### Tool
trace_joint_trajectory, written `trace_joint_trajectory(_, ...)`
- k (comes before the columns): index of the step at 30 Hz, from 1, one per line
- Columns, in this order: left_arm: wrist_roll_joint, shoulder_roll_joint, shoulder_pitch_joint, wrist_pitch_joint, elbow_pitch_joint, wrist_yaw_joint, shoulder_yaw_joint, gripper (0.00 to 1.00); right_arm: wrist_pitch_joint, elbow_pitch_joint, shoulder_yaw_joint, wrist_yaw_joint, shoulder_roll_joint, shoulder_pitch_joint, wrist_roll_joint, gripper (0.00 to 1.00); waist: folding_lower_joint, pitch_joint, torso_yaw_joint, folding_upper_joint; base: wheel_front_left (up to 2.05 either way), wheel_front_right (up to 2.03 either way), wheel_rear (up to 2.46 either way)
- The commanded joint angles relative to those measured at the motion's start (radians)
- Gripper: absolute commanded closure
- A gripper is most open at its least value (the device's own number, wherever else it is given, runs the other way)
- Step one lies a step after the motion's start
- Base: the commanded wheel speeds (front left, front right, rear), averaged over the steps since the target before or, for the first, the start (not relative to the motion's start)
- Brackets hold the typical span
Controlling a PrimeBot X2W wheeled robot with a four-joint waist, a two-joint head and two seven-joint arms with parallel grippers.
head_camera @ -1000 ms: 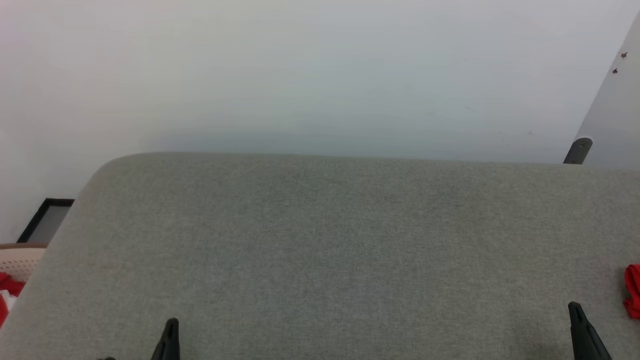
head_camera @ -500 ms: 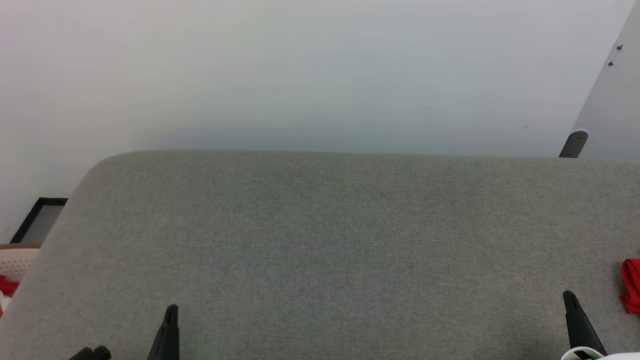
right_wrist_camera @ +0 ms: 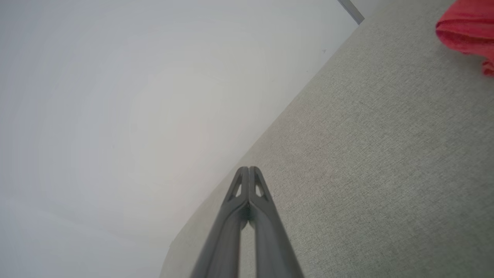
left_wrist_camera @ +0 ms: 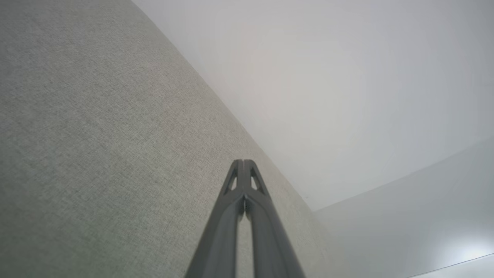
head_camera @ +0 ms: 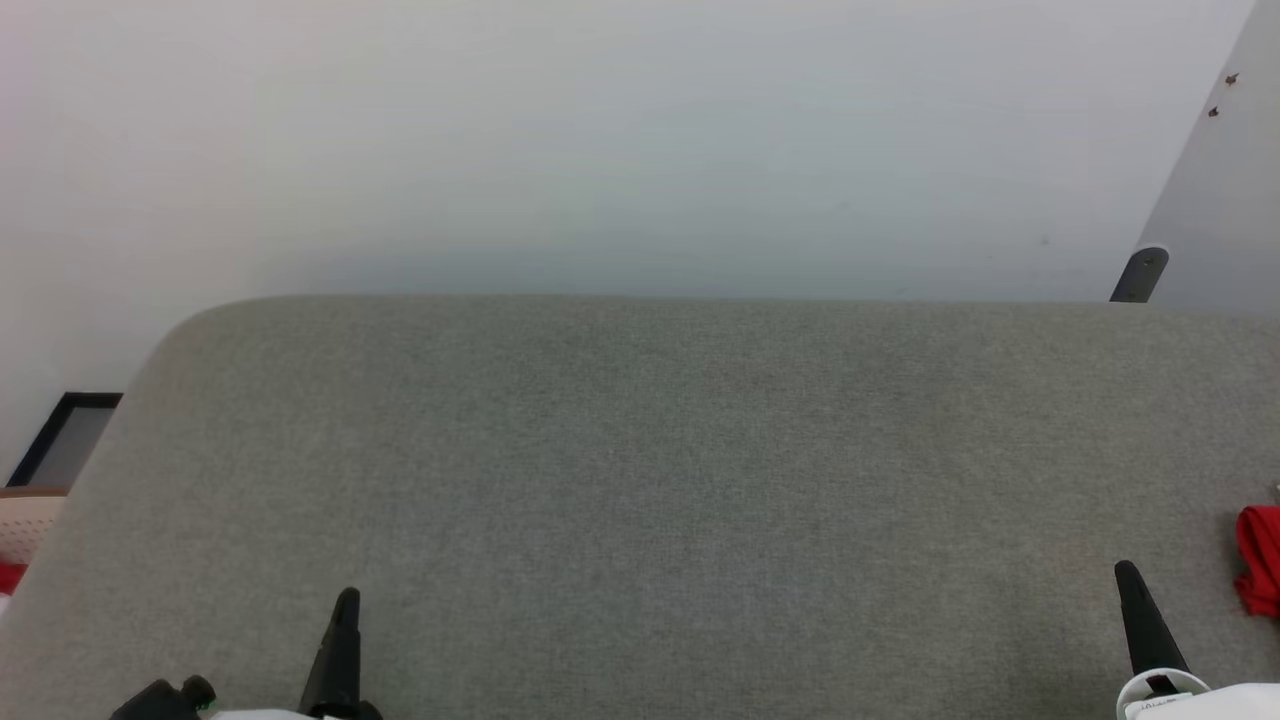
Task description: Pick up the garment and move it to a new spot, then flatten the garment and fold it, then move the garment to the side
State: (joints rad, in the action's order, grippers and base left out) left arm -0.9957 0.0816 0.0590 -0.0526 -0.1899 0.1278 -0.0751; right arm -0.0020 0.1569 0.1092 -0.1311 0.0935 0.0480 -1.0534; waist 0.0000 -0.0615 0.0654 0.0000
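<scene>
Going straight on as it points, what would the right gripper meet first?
Probably the wall, past the far edge of the grey pad; before the right gripper the way looks free, depth unclear. The garment lies aside.

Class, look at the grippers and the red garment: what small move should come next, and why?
Probably swing the right gripper toward the garment: it lies untouched on the grey surface, off to that gripper's right, and the jaws are shut and empty.

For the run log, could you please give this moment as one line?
left gripper: shut, empty | right gripper: shut, empty | garment: on grey surface, far right, untouched
</scene>
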Motion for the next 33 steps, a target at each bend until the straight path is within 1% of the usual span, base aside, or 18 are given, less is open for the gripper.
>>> trace_joint_trajectory(1, -0.024, 0.002, -0.026, 0.004, 0.006, 0.002, -0.005, 1.00, 0.003, -0.004, 0.003, 0.000, 0.001, -0.024, -0.022, 1.00, 0.0000, 0.001, -0.001, 0.0000, 0.00, 0.00, 0.00)
trace_joint_trajectory(16, -0.183, -0.006, -0.066, 0.047, -0.010, 0.003, -0.014, 1.00, 0.035, 0.020, 0.004, 0.000, -0.011, -0.061, -0.167, 1.00, 0.0000, 0.015, -0.015, 0.0000, 0.00, 0.00, 0.00)
trace_joint_trajectory(33, -0.338, -0.015, -0.105, 0.089, -0.026, 0.004, -0.022, 1.00, 0.064, 0.045, 0.004, 0.000, -0.023, -0.098, -0.304, 1.00, 0.0000, 0.030, -0.030, 0.0000, 0.00, 0.00, 0.00)
